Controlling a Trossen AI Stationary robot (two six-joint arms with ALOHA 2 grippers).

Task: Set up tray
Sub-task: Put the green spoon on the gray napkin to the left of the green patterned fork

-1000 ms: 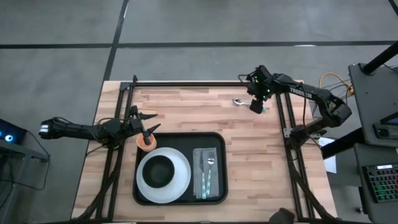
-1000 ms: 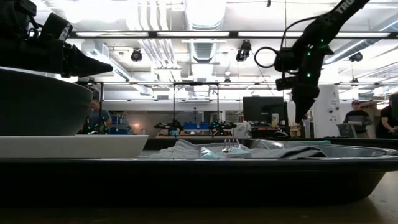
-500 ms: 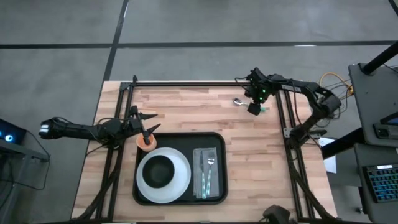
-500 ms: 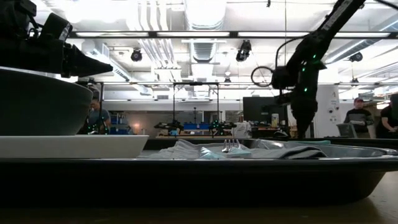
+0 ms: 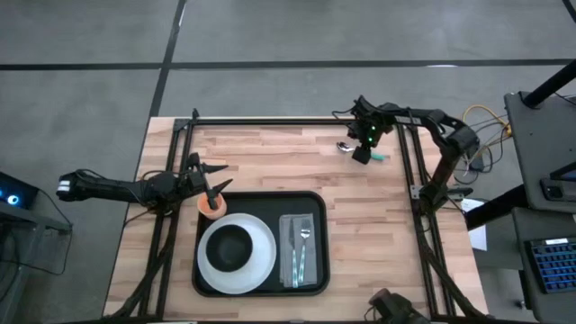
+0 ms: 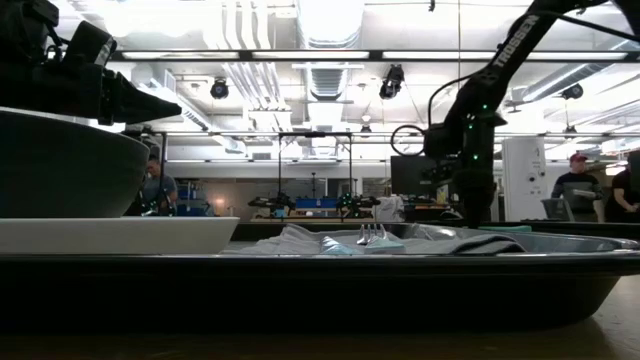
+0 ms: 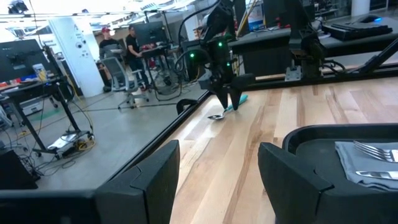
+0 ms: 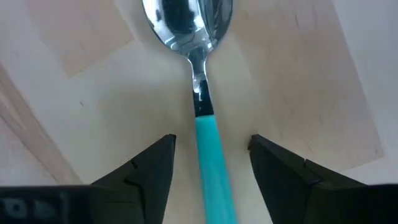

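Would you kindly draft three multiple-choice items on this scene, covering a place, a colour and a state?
1. Where does the spoon lie?
A. on the bare table
B. in the tray
C. on the plate

2. What colour is the spoon's handle?
A. red
B. teal
C. black

3. How is the right pincer?
A. shut on the spoon
B. open, straddling the handle
C. over the tray

Answers: 1 A, the high view shows it on wood beyond the tray. 2 B, the right wrist view shows teal. 3 B, its fingers stand either side of the handle.
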